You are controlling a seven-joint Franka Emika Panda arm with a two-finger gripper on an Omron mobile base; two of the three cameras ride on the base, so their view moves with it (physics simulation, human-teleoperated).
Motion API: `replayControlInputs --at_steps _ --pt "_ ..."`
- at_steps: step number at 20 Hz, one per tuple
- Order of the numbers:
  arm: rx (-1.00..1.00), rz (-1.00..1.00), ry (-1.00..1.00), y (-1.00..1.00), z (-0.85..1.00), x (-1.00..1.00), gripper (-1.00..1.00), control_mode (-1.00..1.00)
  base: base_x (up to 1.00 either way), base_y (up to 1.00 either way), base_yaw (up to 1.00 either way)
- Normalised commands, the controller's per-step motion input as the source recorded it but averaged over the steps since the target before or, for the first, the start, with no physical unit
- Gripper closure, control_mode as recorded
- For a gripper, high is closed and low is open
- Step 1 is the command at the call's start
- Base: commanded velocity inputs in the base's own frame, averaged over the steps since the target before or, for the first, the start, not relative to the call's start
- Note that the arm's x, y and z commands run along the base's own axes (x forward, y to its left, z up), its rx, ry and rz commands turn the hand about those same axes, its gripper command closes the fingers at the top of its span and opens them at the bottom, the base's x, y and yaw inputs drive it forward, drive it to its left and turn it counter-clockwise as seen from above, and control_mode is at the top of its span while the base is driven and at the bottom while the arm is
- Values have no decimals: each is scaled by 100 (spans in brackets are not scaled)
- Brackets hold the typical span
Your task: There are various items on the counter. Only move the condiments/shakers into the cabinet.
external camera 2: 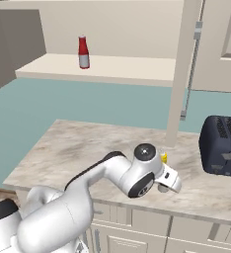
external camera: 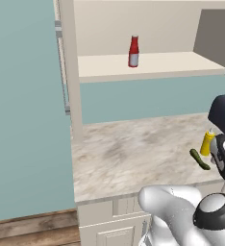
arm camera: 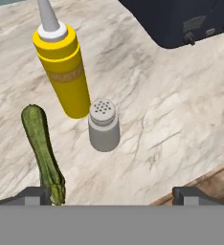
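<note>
Our claw (arm camera: 112, 194) hangs with its jaws spread wide and empty over the worktop (arm camera: 171, 115). Just ahead, between the tips, the grey shaker (arm camera: 104, 125) stands upright, so we judge it the nearest pick. The yellow squeeze bottle (arm camera: 62, 67) stands just behind it, the green vegetable (arm camera: 41, 150) to the side. Far off, the red bottle (external camera: 133, 51) already stands on the cabinet shelf (external camera: 172, 65).

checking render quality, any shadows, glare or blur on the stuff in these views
Hand view: sharp; grey shaker and yellow squeeze bottle throw no clear shadows on the counter. Left base view: even flat light, small red bottle on the shelf slightly soft. Right base view: mild gloss on the arm, no glare.
</note>
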Motion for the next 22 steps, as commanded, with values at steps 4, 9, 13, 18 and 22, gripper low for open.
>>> replayControlInputs --at_steps 4,9,13,18,22 --pt "0 2 0 -24 -6 7 -100 -100 0 0 0" --pt "0 0 0 -1 -2 15 -100 -100 0 0 0" --pt "0 0 0 4 0 14 -100 -100 0 0 0" --pt "0 0 -2 2 0 3 -100 -100 0 0 0" --pt "0 0 -1 0 0 0 -100 -100 0 0 0"
